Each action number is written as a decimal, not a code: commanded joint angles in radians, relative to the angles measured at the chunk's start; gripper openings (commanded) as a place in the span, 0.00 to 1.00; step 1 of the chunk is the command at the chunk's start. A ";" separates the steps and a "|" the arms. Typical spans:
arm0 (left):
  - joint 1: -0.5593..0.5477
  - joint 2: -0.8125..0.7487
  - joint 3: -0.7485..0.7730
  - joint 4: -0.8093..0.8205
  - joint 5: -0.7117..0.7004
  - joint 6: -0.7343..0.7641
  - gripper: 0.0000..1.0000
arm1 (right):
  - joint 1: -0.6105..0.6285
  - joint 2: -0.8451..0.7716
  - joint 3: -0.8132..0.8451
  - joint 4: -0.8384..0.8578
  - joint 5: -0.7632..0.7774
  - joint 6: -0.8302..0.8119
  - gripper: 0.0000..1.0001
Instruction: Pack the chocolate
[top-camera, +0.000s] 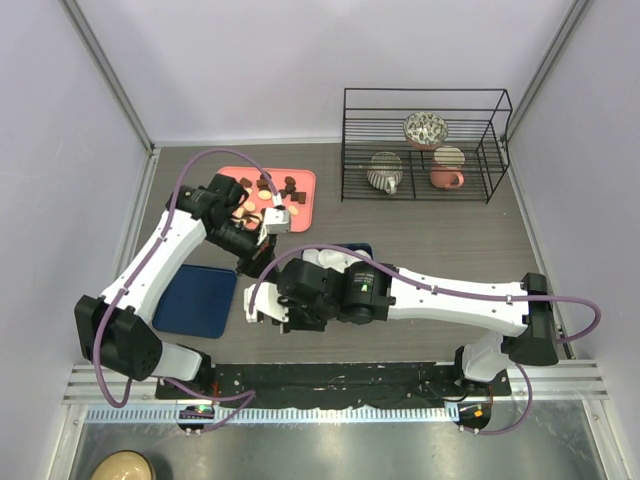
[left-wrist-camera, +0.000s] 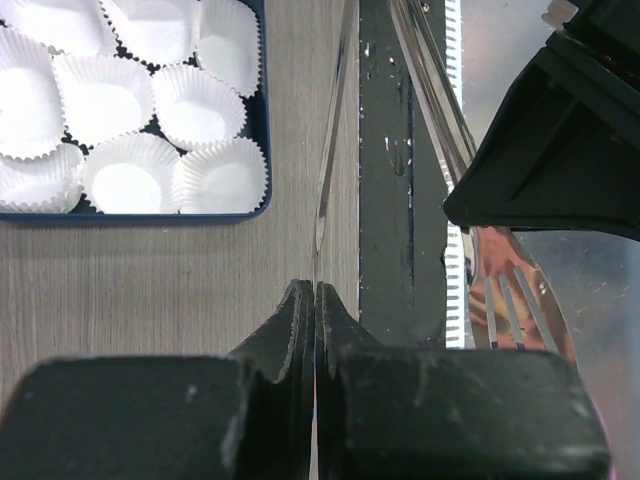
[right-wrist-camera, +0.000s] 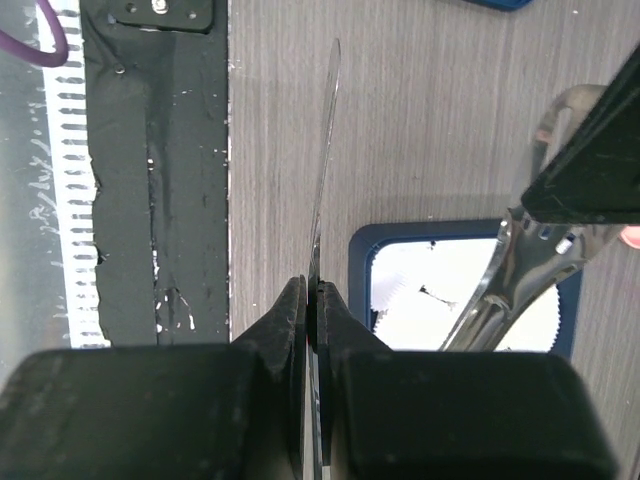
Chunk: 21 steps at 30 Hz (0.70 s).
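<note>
Several small brown and cream chocolates (top-camera: 270, 190) lie on a pink tray (top-camera: 305, 215) at the back left. A blue box (left-wrist-camera: 262, 100) holds white paper cups (left-wrist-camera: 125, 110). It is mostly hidden under the right arm in the top view (top-camera: 358, 247). My left gripper (left-wrist-camera: 316, 290) is shut on a thin metal tong arm (left-wrist-camera: 322, 190) seen edge-on. My right gripper (right-wrist-camera: 311, 285) is shut on a similar thin metal strip (right-wrist-camera: 322, 170). Both grippers (top-camera: 252, 258) (top-camera: 256, 308) hang close together over the table between the box and a blue lid. No chocolate shows in the wrist views.
A flat blue lid (top-camera: 195, 300) lies at the near left. A black wire rack (top-camera: 425, 145) with mugs and a bowl stands at the back right. The black strip of the table's front edge (right-wrist-camera: 150, 200) is close to both grippers.
</note>
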<state>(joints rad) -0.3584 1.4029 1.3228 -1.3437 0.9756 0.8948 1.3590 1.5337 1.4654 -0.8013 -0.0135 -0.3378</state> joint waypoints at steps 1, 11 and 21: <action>-0.007 0.007 0.027 -0.264 0.028 -0.033 0.00 | -0.003 -0.015 0.036 0.062 0.056 0.002 0.01; -0.007 -0.062 -0.077 0.059 0.060 -0.295 0.00 | -0.014 -0.049 0.019 0.139 0.207 0.025 0.51; 0.058 -0.012 -0.053 0.385 0.214 -0.603 0.00 | -0.070 -0.202 0.130 0.189 0.273 0.091 0.95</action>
<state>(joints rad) -0.3450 1.3682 1.2282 -1.1118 1.0355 0.4492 1.3224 1.4738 1.5009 -0.7105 0.2375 -0.3058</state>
